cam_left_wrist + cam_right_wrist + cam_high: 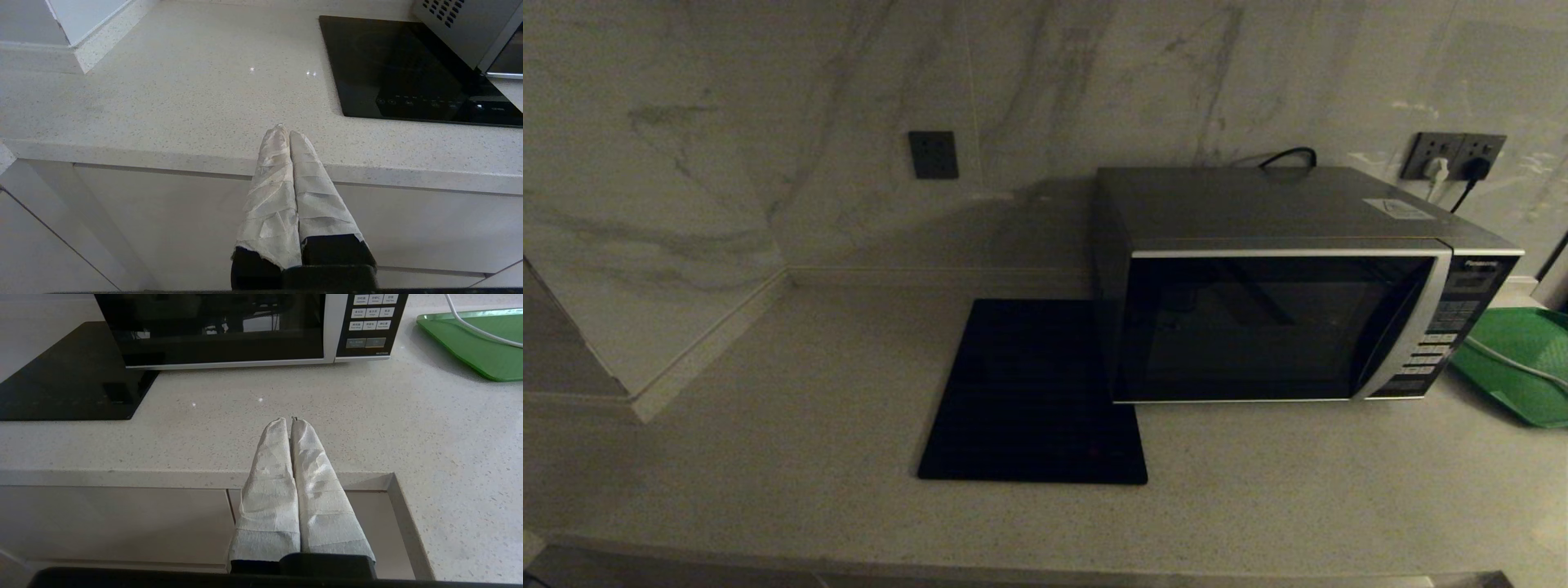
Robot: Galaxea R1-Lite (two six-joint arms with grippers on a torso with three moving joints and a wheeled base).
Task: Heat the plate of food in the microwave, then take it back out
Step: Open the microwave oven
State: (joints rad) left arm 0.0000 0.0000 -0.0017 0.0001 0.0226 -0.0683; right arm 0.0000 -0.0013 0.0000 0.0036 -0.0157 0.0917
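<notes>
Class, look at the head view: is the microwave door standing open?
No, the microwave has its dark glass door shut flush with the front.

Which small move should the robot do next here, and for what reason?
Probably bring the right hand forward to the microwave. Its door is closed, no plate of food shows on the counter, and both hands, the left hand too, hang shut and empty at the counter's front edge.

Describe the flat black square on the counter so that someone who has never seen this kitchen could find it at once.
Start at the silver-grey microwave standing on the pale speckled counter against the marble wall. Directly to its left lies the black induction cooktop, flat on the counter, its right edge meeting the microwave's base. Unlike the green tray on the microwave's other side, it is glossy black and square.
</notes>
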